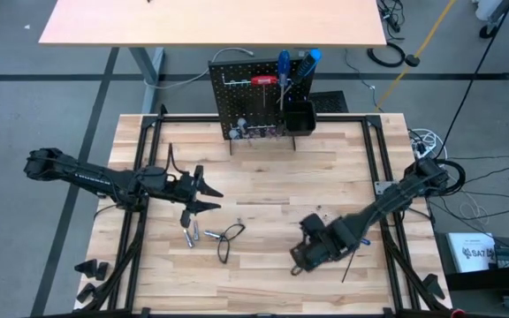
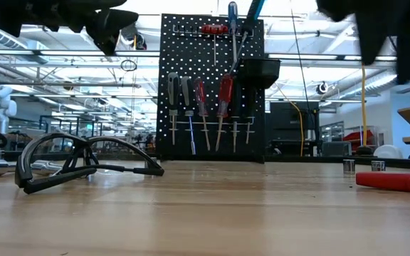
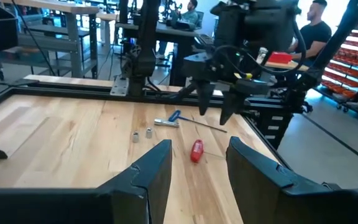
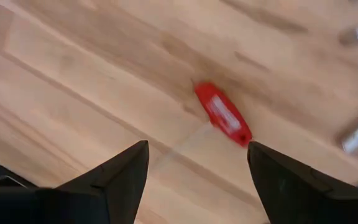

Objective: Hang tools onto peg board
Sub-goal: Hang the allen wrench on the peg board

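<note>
Lying near black wire loop (image 1: 230,237): silver bits (image 1: 191,235).

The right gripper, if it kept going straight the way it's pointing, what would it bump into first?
Probably the red-handled screwdriver. The right gripper points down at the tabletop with its fingers open, and the red handle lies just ahead of the gap between them. How far it sits above the wood is hard to judge.

Overhead looks straight down; low camera level toward peg board (image 2: 212,85); wrists close above table
</note>
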Tool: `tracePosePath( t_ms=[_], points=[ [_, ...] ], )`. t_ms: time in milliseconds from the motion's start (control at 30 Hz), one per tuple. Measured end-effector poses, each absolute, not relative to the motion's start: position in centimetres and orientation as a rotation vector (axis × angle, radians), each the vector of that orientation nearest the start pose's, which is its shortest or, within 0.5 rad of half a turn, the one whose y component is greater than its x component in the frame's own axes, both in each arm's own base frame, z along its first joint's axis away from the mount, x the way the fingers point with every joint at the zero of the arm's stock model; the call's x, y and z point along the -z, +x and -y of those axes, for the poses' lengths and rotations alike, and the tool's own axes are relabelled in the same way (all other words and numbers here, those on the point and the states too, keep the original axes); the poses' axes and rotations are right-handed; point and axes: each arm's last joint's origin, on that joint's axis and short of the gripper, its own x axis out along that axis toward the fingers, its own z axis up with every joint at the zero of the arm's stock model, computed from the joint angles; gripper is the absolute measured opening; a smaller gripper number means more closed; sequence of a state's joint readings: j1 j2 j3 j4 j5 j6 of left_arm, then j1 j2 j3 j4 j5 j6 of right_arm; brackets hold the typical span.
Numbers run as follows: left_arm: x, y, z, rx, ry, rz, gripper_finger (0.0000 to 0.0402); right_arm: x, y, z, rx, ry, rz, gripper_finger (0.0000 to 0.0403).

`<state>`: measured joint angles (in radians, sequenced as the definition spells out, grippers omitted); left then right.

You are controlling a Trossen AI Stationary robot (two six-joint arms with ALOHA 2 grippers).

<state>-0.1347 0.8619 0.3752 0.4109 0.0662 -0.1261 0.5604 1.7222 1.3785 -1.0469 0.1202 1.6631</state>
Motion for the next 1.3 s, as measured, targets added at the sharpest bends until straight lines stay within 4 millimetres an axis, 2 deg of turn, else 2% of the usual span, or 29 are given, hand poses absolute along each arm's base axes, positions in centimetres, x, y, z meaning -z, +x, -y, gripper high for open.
tracePosePath(
  t_ms=[100, 267, 667, 867, 1000, 1300],
  points=[
    [-23.5, 18.7, 2.7, 0.191, -0.123, -0.087, 0.0154, -24.1, 27.4, -18.1, 0.795, 0.959, -1.190, 0.0265],
    [-23.5, 18.7, 2.7, 0.182, -0.123, -0.084, 0.0154, -22.9, 27.5, -19.0, 0.940, 1.075, -1.108, 0.0265],
    [-23.8, 18.7, 3.0, 0.199, -0.123, -0.058, 0.0154, -17.0, 28.9, -22.3, 1.087, 1.184, -1.016, 0.0257],
    [-23.8, 18.7, 3.0, 0.199, -0.115, -0.058, 0.0154, -14.5, 29.4, -23.2, 1.115, 1.205, -1.050, 0.0215],
    [-23.8, 18.7, 3.0, 0.198, -0.097, -0.057, 0.0154, -13.7, 29.6, -23.2, 1.140, 1.193, -1.055, 0.0181],
    [-23.8, 18.7, 3.0, 0.199, -0.066, -0.054, 0.0154, -13.6, 29.4, -22.2, 1.227, 1.133, -1.026, 0.0056]
  ],
)
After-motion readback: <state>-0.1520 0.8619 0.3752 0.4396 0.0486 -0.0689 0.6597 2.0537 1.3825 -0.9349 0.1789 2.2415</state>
